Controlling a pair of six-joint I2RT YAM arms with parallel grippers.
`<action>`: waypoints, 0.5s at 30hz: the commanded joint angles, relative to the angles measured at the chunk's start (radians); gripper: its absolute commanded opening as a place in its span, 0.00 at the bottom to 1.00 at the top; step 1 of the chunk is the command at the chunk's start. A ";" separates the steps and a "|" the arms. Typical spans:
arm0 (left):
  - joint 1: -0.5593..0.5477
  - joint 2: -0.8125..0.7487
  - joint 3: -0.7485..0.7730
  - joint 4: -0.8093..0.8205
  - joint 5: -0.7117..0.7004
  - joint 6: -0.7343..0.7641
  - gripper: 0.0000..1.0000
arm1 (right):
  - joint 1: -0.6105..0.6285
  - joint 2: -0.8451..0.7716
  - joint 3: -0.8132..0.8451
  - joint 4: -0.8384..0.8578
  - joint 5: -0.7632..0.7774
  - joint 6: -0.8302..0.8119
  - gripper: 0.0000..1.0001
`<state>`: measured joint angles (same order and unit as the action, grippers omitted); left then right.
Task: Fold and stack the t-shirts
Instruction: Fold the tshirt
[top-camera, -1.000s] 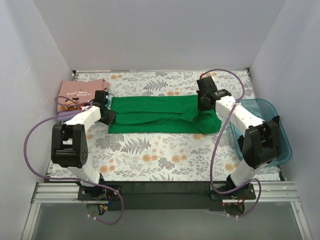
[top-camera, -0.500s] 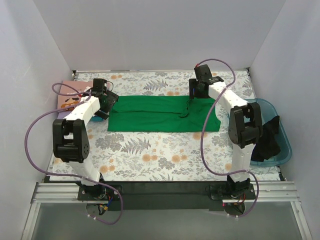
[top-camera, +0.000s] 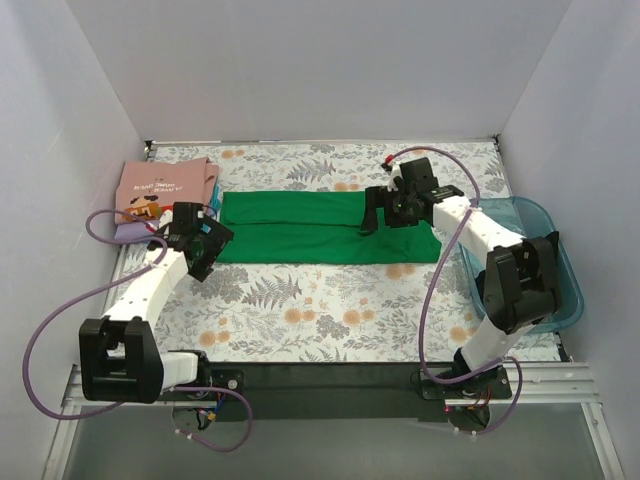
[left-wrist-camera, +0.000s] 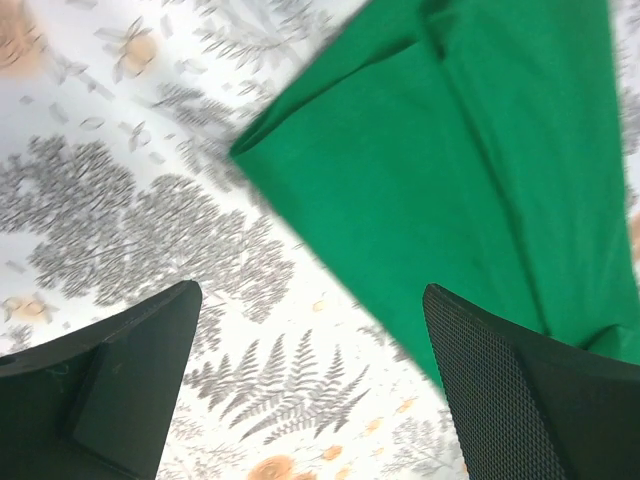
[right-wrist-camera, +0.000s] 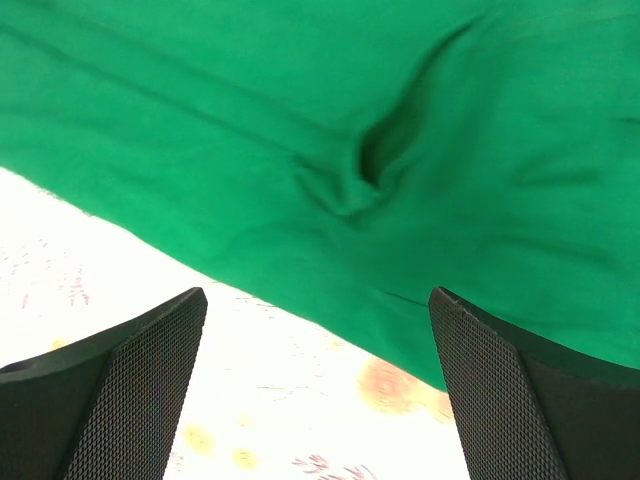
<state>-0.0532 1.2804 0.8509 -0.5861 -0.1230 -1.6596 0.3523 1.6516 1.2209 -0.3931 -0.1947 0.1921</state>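
Observation:
A bright green t-shirt (top-camera: 325, 228) lies flat in a long folded strip across the middle of the table. My left gripper (top-camera: 205, 248) hangs open just off its left end. In the left wrist view that gripper (left-wrist-camera: 310, 400) has only the flowered tablecloth between its fingers, and the green t-shirt (left-wrist-camera: 480, 160) lies ahead to the right. My right gripper (top-camera: 374, 214) is open over the strip's right half. The right wrist view shows this gripper (right-wrist-camera: 315, 390) empty above the shirt's edge, with a small crease in the green t-shirt (right-wrist-camera: 360, 170). A pink printed t-shirt (top-camera: 160, 185) tops a folded stack at the back left.
A translucent teal bin (top-camera: 535, 213) stands at the right edge, partly behind the right arm. White walls close in the left, back and right sides. The flowered tablecloth (top-camera: 320, 305) shows between the green strip and the arm bases.
Both grippers have opened and let go of the green t-shirt, which now lies flat. The left arm has drawn back toward the near left; the right gripper has shifted a little over the shirt.

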 joint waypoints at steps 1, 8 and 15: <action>0.006 -0.085 -0.059 -0.018 0.008 0.001 0.93 | 0.020 0.062 0.000 0.091 -0.101 0.029 0.98; 0.006 -0.086 -0.053 -0.037 -0.012 -0.012 0.94 | 0.043 0.203 0.121 0.100 -0.118 0.035 0.98; 0.006 -0.049 -0.055 -0.043 -0.027 -0.023 0.94 | 0.051 0.371 0.357 0.108 -0.166 0.087 0.98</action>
<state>-0.0532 1.2240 0.7788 -0.6106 -0.1242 -1.6722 0.3943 1.9743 1.4525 -0.3302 -0.3115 0.2440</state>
